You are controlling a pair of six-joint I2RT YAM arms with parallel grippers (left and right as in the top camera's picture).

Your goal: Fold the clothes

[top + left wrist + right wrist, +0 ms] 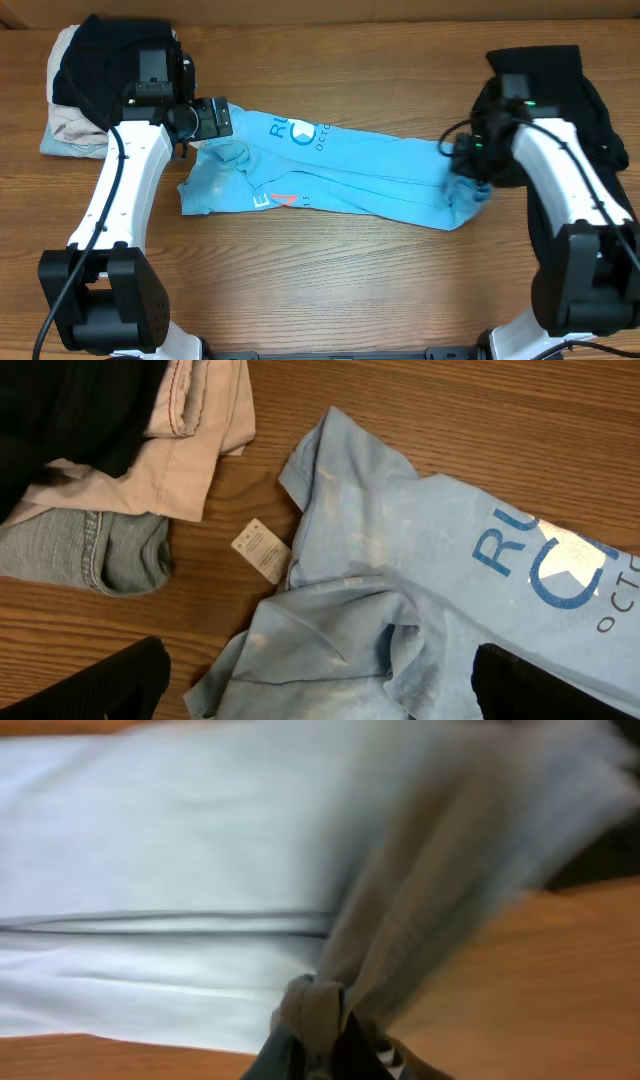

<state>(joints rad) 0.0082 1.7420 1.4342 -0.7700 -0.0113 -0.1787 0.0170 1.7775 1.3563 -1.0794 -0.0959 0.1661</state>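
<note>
Folding the right end over to the left: the right gripper [464,158] pinches one end of a rumpled light blue printed T-shirt [350,172], while the left gripper [215,120] hovers spread wide, likely needing to grasp the sleeve end next.

A light blue short-sleeved T-shirt [360,170] lies lengthwise across the middle of the worktop [330,290], gathered into a long, wrinkled band. Blue and white print shows near its left end, and coral-and-white letters sit along its near edge. The left end is crumpled, with a small white tag [262,550] poking out beside it. The right end is bunched and drawn up. A loose black garment [600,110] lies heaped at the worktop's right side, just beyond that end.
</note>
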